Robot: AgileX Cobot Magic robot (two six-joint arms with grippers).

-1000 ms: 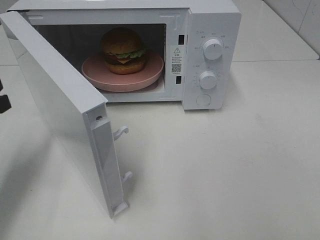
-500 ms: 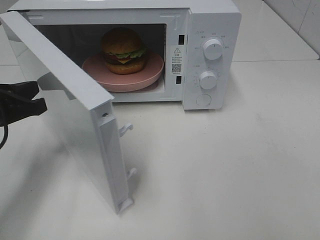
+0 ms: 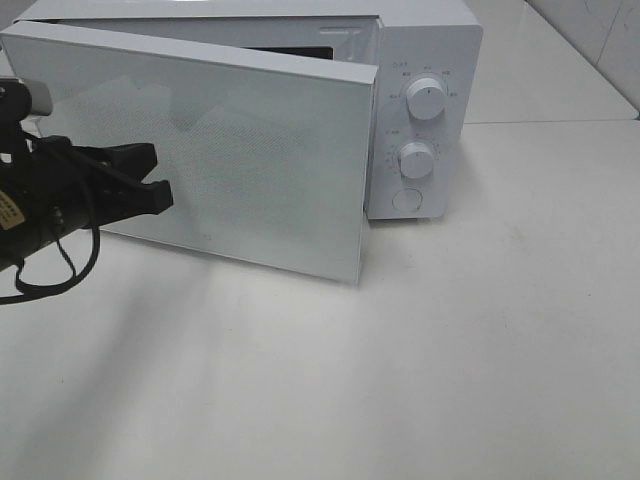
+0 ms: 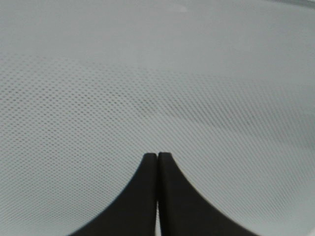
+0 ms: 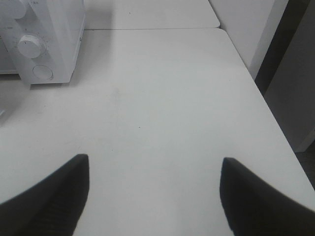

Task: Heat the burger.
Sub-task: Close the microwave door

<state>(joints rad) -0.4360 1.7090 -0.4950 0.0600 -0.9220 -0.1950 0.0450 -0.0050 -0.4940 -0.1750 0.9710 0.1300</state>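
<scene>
Touching the white door [image 3: 250, 160] of the microwave [image 3: 425, 40], the left gripper [image 3: 158, 180] has both jaws pressed together and holds nothing. The door stands almost closed, with a thin gap at its free edge; the burger cannot be seen behind it. Further right, the right gripper [image 5: 153, 164] hangs wide apart and empty above the table [image 5: 162, 98].

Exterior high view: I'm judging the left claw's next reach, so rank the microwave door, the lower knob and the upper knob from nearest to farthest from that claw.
From the left claw:
1. Microwave door: right at the claw's tips, on the left.
2. Lower knob: beyond the door's right edge, about level with the claw.
3. Upper knob: above the lower knob and slightly farther right.
</scene>
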